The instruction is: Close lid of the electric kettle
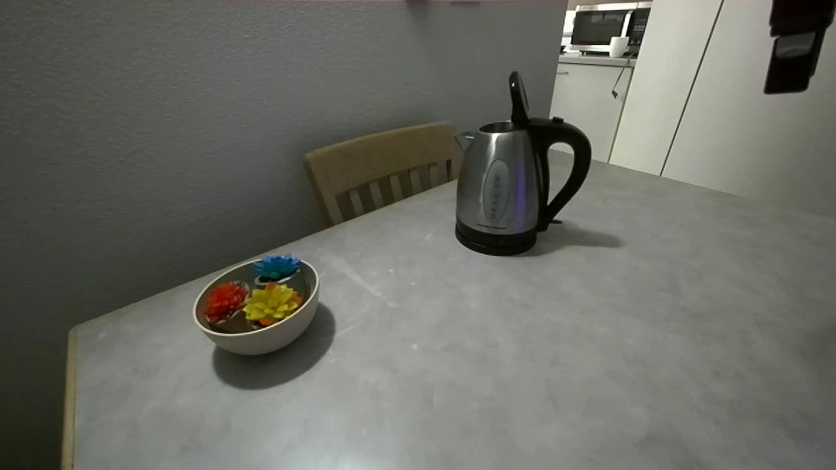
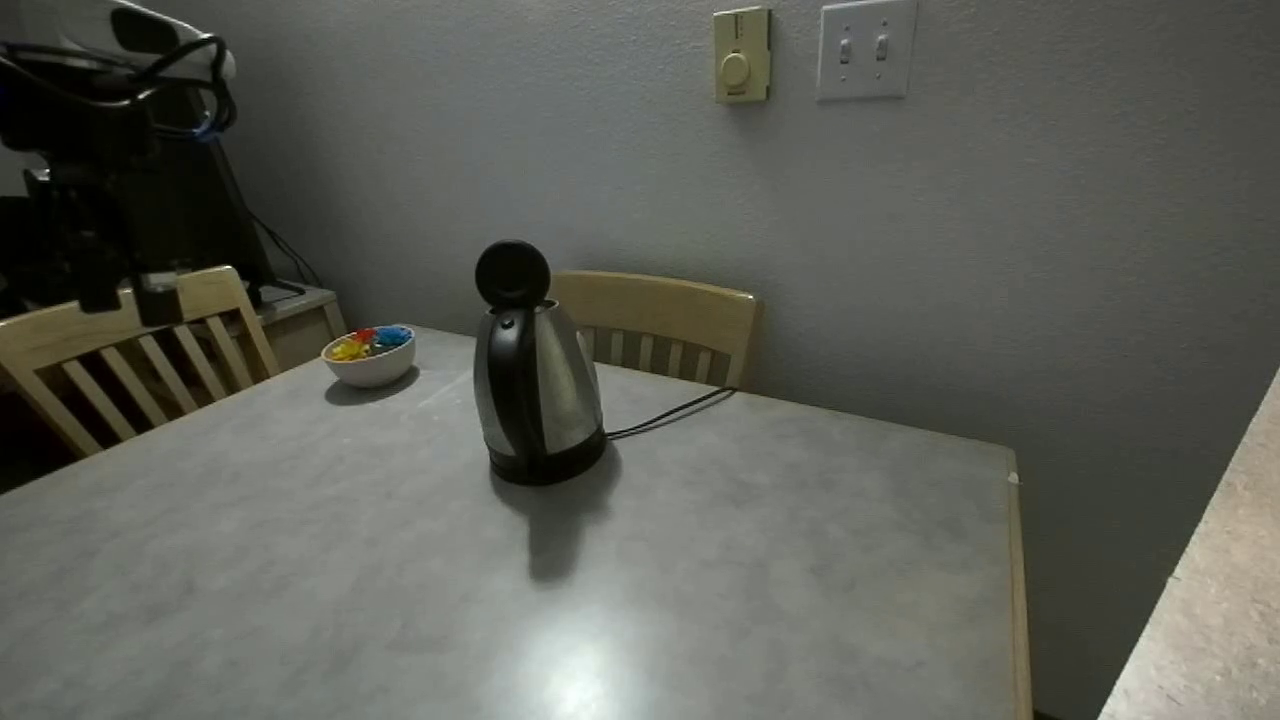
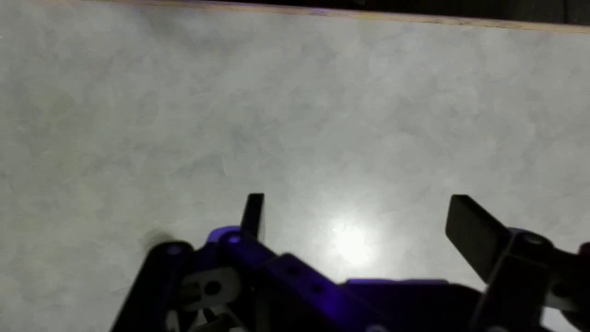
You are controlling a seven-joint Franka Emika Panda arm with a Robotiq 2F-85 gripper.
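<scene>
The electric kettle (image 1: pixel 473 189) stands upright on the grey table; it also shows in an exterior view (image 2: pixel 568 385). It is brushed steel with a black handle and base. Its round black lid (image 1: pixel 518 99) is open and stands nearly upright at the handle side of the mouth. The lid shows its flat face in an exterior view (image 2: pixel 512 273). My gripper (image 2: pixel 128 297) hangs above the table, well apart from the kettle. In the wrist view my gripper (image 3: pixel 357 198) is open, with only bare tabletop between its fingers. Part of it shows in an exterior view (image 1: pixel 790 62). The kettle is out of the wrist view.
A white bowl (image 1: pixel 281 336) with red, blue and yellow flower-like items sits on the table (image 1: pixel 418 391). A wooden chair (image 1: pixel 382 150) stands behind the kettle, near the grey wall. A cord (image 2: pixel 670 412) runs from the kettle base to the table edge. Another chair (image 2: pixel 140 350) stands farther left.
</scene>
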